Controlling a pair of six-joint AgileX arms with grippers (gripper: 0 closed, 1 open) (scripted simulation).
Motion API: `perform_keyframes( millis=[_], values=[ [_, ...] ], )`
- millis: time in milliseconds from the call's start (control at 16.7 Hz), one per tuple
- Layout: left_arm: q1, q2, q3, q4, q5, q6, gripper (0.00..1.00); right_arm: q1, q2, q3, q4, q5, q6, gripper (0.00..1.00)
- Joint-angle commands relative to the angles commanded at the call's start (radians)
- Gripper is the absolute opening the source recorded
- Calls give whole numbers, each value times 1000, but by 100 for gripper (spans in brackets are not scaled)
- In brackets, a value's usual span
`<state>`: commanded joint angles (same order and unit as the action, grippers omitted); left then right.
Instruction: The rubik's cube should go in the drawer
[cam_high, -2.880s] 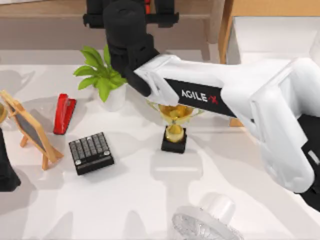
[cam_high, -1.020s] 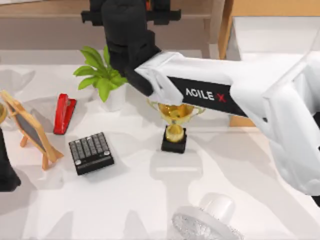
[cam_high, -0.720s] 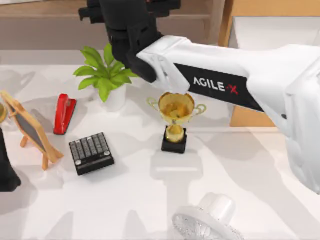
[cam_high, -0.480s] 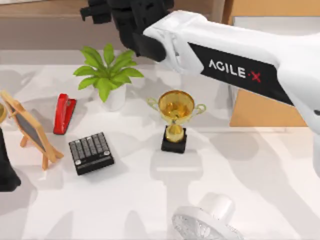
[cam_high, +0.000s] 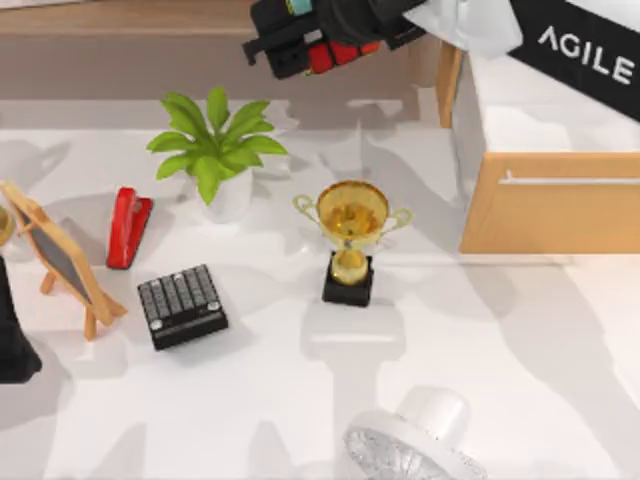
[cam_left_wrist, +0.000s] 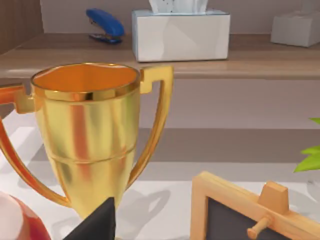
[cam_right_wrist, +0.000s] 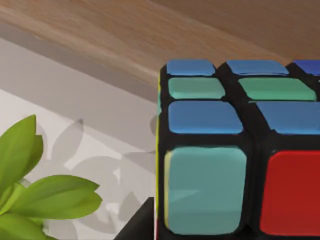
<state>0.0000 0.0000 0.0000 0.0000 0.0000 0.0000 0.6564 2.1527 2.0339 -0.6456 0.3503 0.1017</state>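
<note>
I am holding the rubik's cube (cam_high: 335, 48) up in the air with my right gripper (cam_high: 325, 35). The fingers are squeezed tight on it, one on each side. In the top view the cube is hanging at the far edge of the table, over the long wooden shelf (cam_high: 120, 20), and I am seeing its red squares poking out under the black gripper. In the right wrist view the cube (cam_right_wrist: 235, 150) is sitting very close to the camera, with blue, teal and red squares, and the plant's leaves (cam_right_wrist: 35, 200) are to the left of it.

The drawer (cam_high: 550, 200) is pulled open on the right side of the table. Its white inside is showing, and the thin silver handle (cam_high: 570, 181) is on the front panel. The cube is near the drawer's left wall but it is not over the white part yet.

So I think the picking up is done and the carrying is partly done. What is left is moving the cube to the right until it is above the white inside, bringing it down, and letting go.

The gold trophy (cam_high: 351, 235) and the plant (cam_high: 213, 150) are standing near the middle, below the cube. My left arm (cam_high: 12, 335) is parked at the left edge, and I cannot tell how its tool is set.
</note>
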Motion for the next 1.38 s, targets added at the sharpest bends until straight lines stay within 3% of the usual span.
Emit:
perform_keyframes(
  millis=[300, 600, 960, 1380],
  values=[
    [0, 0, 0, 0, 0, 0, 100, -138, -45, 74, -372, -143, 21, 0],
    [0, 0, 0, 0, 0, 0, 100, -340, 15, 185, -603, -239, 35, 0],
    [0, 0, 0, 0, 0, 0, 100, -503, 216, 264, -737, -321, 45, 0],
    [0, 0, 0, 0, 0, 0, 100, -526, 303, 273, -773, -353, 49, 0]
  ],
)
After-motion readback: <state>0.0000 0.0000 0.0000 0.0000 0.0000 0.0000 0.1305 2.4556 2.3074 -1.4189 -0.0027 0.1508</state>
